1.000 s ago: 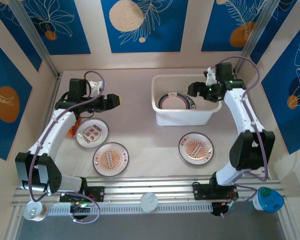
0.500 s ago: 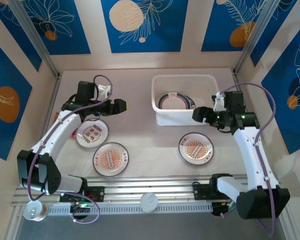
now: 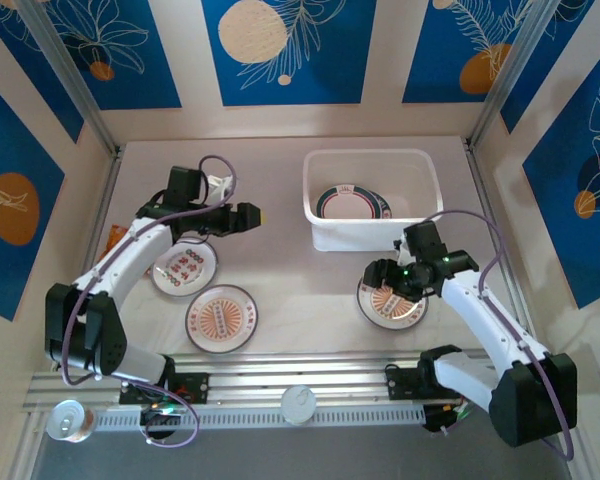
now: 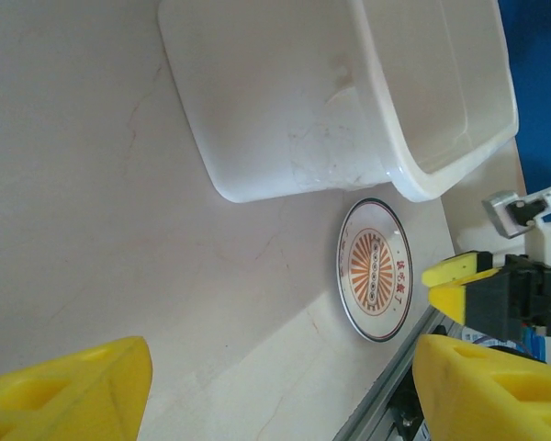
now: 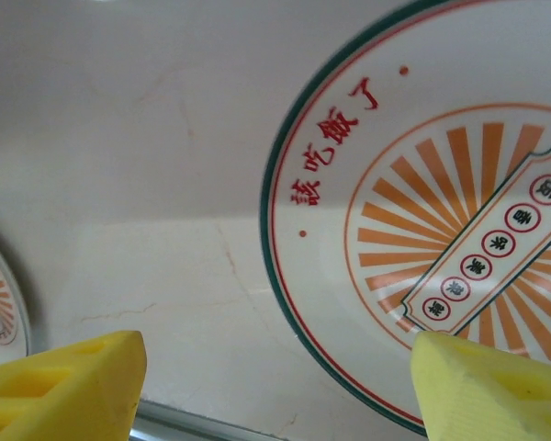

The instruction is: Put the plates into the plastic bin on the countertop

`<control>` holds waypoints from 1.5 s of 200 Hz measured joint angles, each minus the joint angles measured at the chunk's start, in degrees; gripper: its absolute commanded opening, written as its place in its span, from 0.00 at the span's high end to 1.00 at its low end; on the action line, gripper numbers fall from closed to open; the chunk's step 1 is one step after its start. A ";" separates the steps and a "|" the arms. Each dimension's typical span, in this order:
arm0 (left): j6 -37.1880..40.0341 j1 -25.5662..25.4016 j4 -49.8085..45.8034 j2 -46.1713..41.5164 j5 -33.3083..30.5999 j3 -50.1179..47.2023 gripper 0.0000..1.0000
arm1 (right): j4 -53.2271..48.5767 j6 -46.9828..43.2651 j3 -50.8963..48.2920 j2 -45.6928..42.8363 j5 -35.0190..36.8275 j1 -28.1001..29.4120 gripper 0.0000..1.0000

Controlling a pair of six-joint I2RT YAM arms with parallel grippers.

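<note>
Nearest, a sunburst plate (image 3: 221, 318) lies on the countertop (image 3: 280, 260); the right gripper (image 3: 375, 277) hovers, jaws wide, over a second plate (image 5: 422, 211); farther, the left gripper (image 3: 252, 213) gapes empty; the plastic bin (image 3: 365, 236) holds a green-rimmed plate (image 3: 352, 203).
</note>
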 measured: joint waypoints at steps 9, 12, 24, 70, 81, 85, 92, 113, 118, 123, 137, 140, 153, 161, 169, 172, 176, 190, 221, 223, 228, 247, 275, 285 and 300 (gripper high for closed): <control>-0.55 -0.11 0.59 0.22 0.00 -0.72 0.26 | 1.27 1.09 -1.03 0.92 0.50 0.57 0.24; -0.81 -0.17 0.87 0.28 -0.02 -1.01 0.26 | 1.64 1.44 -1.29 1.25 0.66 0.79 0.24; -1.64 -0.31 1.95 0.63 0.00 -2.14 0.26 | 3.37 2.64 -2.25 2.73 1.49 1.51 0.24; -4.55 -0.63 5.51 1.88 0.02 -5.07 0.26 | 9.99 6.47 -5.79 8.26 2.84 3.15 0.23; -5.16 -0.63 6.38 1.99 0.04 -5.66 0.26 | 11.10 6.95 -5.90 9.60 3.06 3.32 0.23; -5.38 -0.63 6.78 2.10 0.09 -5.92 0.26 | 11.67 7.08 -5.90 10.23 3.15 3.41 0.23; -5.84 -0.63 7.61 2.27 0.24 -6.56 0.26 | 12.46 7.28 -5.90 11.13 3.19 3.56 0.23; -7.78 -0.63 10.10 3.26 0.74 -8.55 0.26 | 14.23 7.54 -5.84 13.57 3.23 3.96 0.23; -8.17 -0.63 10.82 3.54 0.94 -9.07 0.26 | 14.47 7.74 -5.73 13.86 3.21 4.07 0.23; -8.70 -0.63 11.45 3.72 1.05 -9.53 0.26 | 14.80 7.78 -5.57 14.03 3.19 4.24 0.23; -10.34 -0.63 13.33 4.48 1.38 -10.82 0.26 | 15.80 7.89 -4.94 15.13 3.23 4.98 0.23; -10.69 -0.63 13.62 4.66 1.46 -11.02 0.26 | 16.09 7.91 -4.76 15.37 3.23 5.16 0.23; -11.67 -0.66 14.64 5.31 1.57 -11.58 0.26 | 17.07 7.89 -3.93 16.68 3.26 6.12 0.23; -12.33 -0.68 15.02 5.55 1.66 -11.63 0.26 | 17.55 7.89 -3.26 17.59 3.21 6.75 0.23; -12.63 -0.70 15.37 5.70 1.75 -11.63 0.26 | 17.97 7.87 -2.38 18.75 3.10 7.45 0.23; -12.83 -0.70 15.47 5.73 1.77 -11.63 0.26 | 18.08 7.87 -1.95 19.39 2.97 7.80 0.23; -12.98 -0.72 15.72 5.75 1.90 -11.63 0.26 | 18.21 7.85 -1.42 20.04 2.89 8.09 0.23; -13.97 -0.72 16.24 5.75 2.12 -11.63 0.26 | 18.43 7.50 0.81 22.80 2.03 9.18 0.24; -16.11 -0.74 17.90 5.90 2.80 -12.22 0.26 | 19.12 6.34 6.54 29.20 -1.25 11.67 0.25; -16.28 -0.74 18.01 5.92 2.80 -12.31 0.26 | 19.12 6.34 6.88 29.57 -1.46 11.85 0.26; -16.74 -0.74 18.16 6.03 2.86 -12.46 0.26 | 19.19 6.14 7.76 30.45 -1.95 12.39 0.27; -17.88 -1.18 18.45 6.60 2.99 -12.85 0.26 | 19.21 5.05 10.34 32.70 -2.91 14.56 0.27; -19.02 -2.60 19.04 7.58 3.02 -12.85 0.26 | 18.45 4.15 10.80 32.22 -3.58 15.96 0.26; -19.41 -3.26 19.08 7.98 3.02 -12.83 0.26 | 17.59 3.93 10.80 30.99 -3.54 15.82 0.25; -20.00 -4.37 19.10 8.68 2.99 -12.79 0.26 | 15.98 3.52 10.73 28.35 -3.41 15.26 0.25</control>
